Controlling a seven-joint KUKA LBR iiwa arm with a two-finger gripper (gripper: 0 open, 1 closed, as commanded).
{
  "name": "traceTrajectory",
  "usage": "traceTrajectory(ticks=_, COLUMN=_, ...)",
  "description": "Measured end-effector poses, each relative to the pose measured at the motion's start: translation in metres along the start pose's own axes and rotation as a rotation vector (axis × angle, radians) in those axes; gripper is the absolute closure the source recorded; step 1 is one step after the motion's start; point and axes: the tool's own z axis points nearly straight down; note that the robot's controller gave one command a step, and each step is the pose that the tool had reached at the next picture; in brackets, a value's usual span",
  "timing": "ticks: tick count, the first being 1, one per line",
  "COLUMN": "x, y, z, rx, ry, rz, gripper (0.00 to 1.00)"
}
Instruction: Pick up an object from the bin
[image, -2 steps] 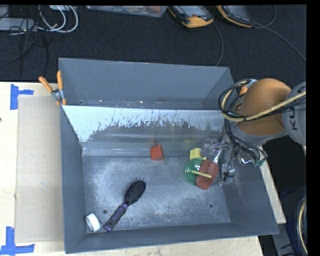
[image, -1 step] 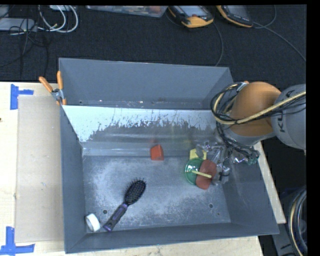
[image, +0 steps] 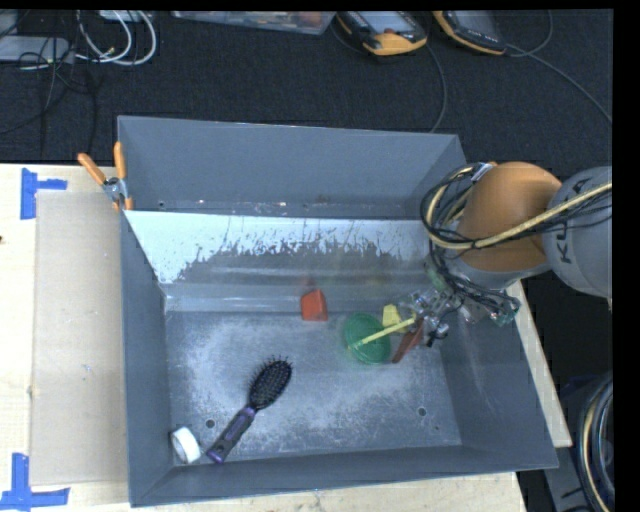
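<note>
1. In the near left corner of the grey bin (image: 145, 380): small white roll (image: 185, 444), just beside the purple handle of a black hairbrush (image: 255, 400).
2. Further in, right of the middle: round green thing (image: 362, 338) with a yellow stick (image: 385, 333) across it and a brown stick (image: 407, 345) beside it.
3. Right next to those sticks: gripper (image: 432, 318). Cannot tell if wide or shut.
4. Back by the far wall: little red block (image: 314, 306).

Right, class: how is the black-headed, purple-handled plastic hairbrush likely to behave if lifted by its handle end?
The hairbrush looks rigid, so it probably won't droop. Its head is wider than the slim handle, so it may tip head-down. Lying flat, it would likely slide rather than roll if pushed.
</note>
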Motion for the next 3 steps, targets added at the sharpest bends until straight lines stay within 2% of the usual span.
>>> traceTrajectory(ticks=2, x=-0.0002, y=-0.0001, z=-0.0010, rx=0.000, ry=0.000, rz=0.000, gripper=1.00)
traceTrajectory(ticks=3, x=0.0015, y=0.0015, z=-0.0080, rx=-0.005, ry=0.006, rz=0.000, gripper=1.00)
